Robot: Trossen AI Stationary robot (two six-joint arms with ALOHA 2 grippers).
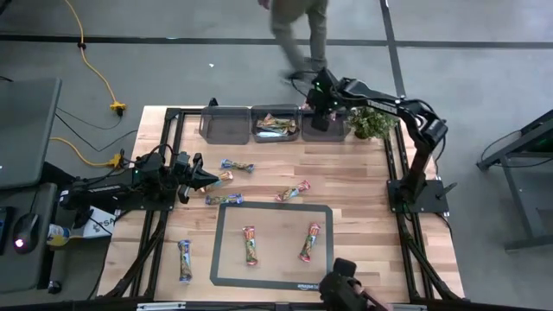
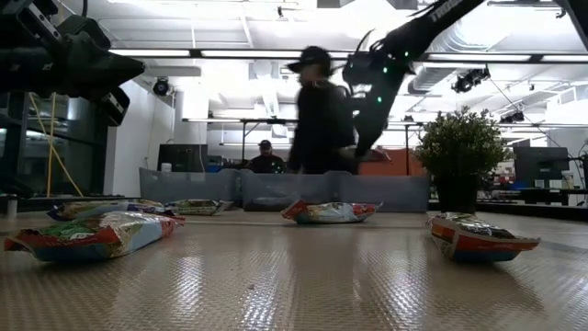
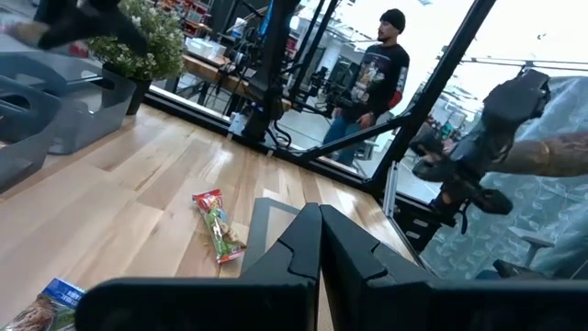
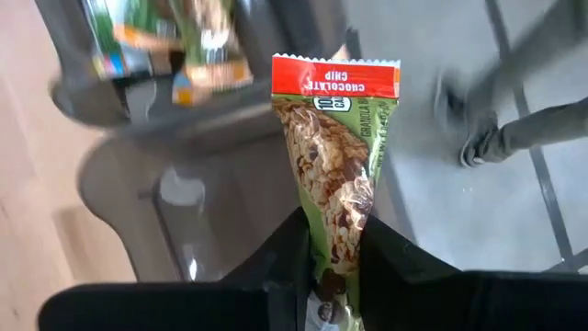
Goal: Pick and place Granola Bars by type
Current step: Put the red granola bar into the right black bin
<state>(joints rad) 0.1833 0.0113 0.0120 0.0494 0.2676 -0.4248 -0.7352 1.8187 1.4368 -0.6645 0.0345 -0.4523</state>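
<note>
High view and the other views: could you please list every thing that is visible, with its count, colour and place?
bars on the mat: two, red-green wrappers, inside the dark-edged mat.
bars on bare wood: about five, blue or red-green, spread over the table left and middle.
binned bars: several, mixed colours, in the middle bin.
bins: three, grey, along the far table edge.
held bar: one, green with a red end, over the rightmost bin.
plant: one, green, far right corner beside the bins.
people: at least two, on the floor beyond the table, plus an arm at the near edge.
left gripper: shut, empty, over the table's left side.
right gripper: shut on the held bar, above the rightmost bin.
</note>
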